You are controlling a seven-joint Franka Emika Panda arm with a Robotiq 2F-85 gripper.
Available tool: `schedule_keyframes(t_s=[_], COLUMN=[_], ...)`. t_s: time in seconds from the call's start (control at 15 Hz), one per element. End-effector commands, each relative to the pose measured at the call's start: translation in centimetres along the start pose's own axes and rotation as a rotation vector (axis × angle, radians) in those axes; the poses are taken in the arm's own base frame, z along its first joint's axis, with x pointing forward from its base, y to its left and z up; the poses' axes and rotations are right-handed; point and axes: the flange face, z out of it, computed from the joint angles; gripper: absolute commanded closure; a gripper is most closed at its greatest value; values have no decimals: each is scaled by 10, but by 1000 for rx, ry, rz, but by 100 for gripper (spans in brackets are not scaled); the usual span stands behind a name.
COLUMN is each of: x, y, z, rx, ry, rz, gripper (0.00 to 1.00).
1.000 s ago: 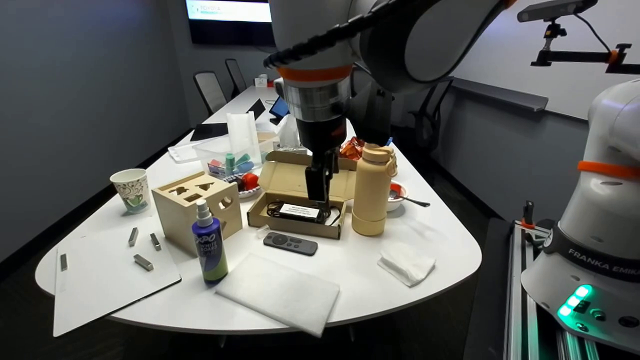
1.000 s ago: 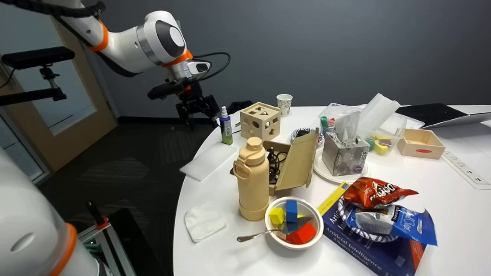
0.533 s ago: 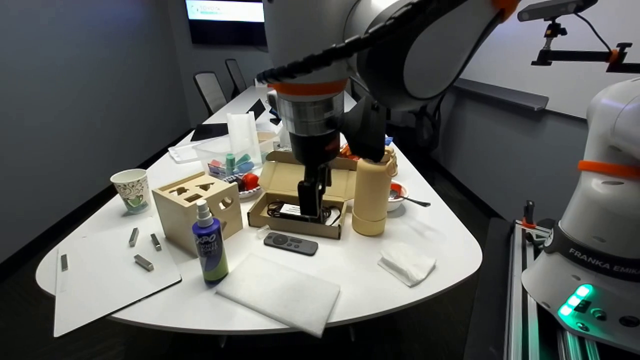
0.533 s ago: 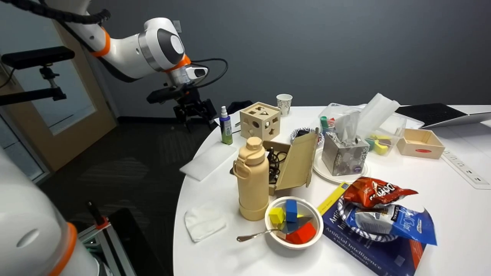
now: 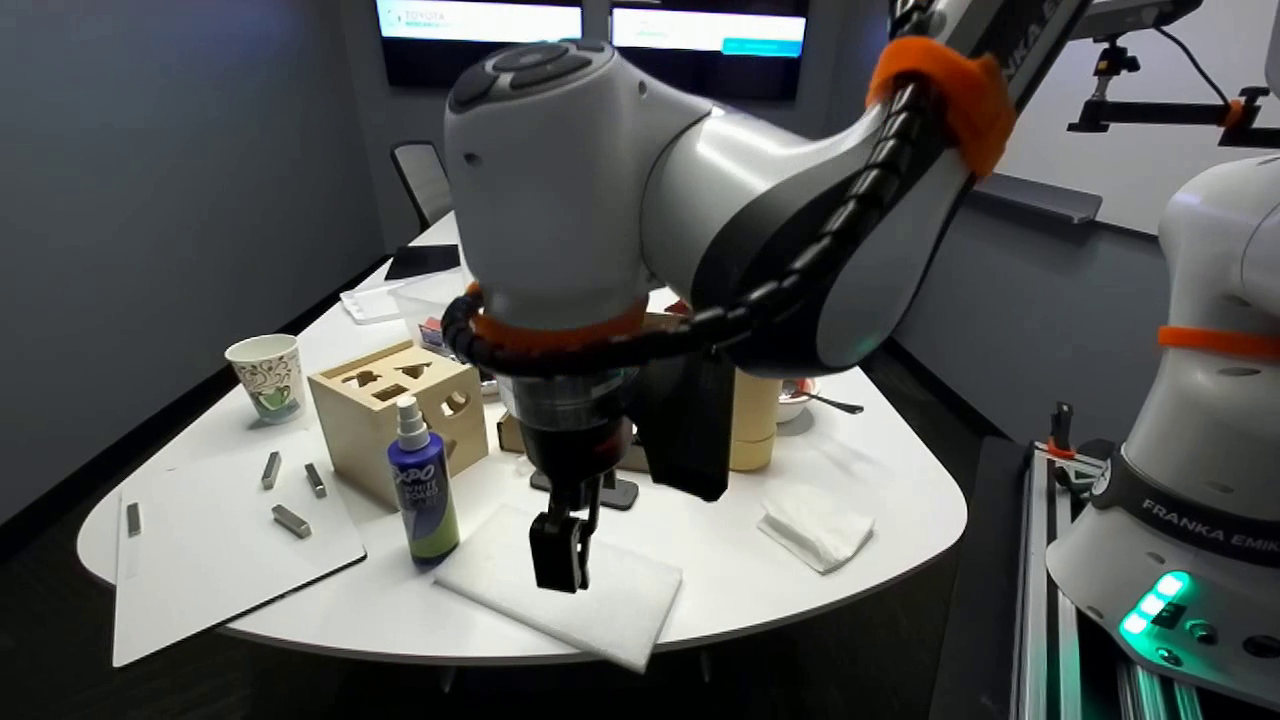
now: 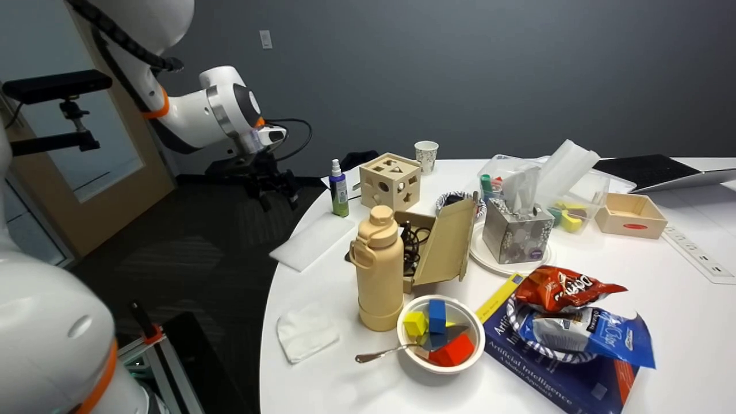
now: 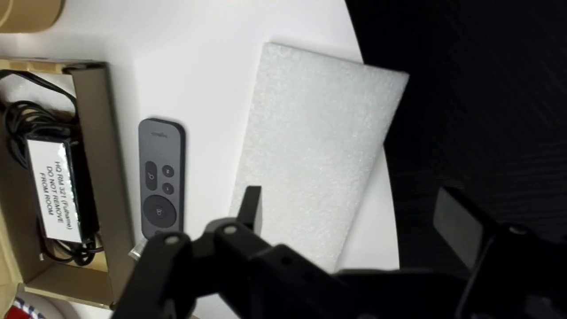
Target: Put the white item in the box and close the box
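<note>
The white item is a flat white foam-like pad [image 5: 632,590], lying on the table with a corner past the edge; it also shows in the wrist view [image 7: 319,133] and an exterior view [image 6: 313,244]. The box, low brown cardboard, has its lid [image 6: 445,244] standing open; black cables and a labelled adapter [image 7: 55,190] lie in it. In an exterior view the arm hides most of the box [image 5: 510,434]. My gripper [image 7: 350,204] is open and empty above the pad; one finger is over the pad, the other beyond the table edge. It shows in both exterior views [image 5: 568,562] [image 6: 280,201].
A grey remote [image 7: 161,177] lies between box and pad. A tan bottle [image 6: 379,276] stands beside the box. A spray bottle [image 5: 425,500] and wooden cube [image 5: 400,420] stand near the pad. A white napkin [image 5: 815,528] and whiteboard [image 5: 220,570] lie on the table.
My gripper has moved away from in front of the box toward the table edge and lower, now over the pad. The pad, box and other objects have not moved.
</note>
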Motion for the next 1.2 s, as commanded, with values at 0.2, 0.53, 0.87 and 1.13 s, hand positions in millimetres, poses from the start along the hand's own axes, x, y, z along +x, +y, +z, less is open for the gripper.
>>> schedule_keyframes(t_s=[0.2, 0.53, 0.87, 1.13], x=[34, 44, 49, 49], y=[-39, -47, -42, -35], z=[43, 69, 86, 96], rx=[-79, -95, -122, -133], ry=[-17, -62, -81, -99], rz=[-23, -18, -2, 13], gripper=[0, 0, 0, 0])
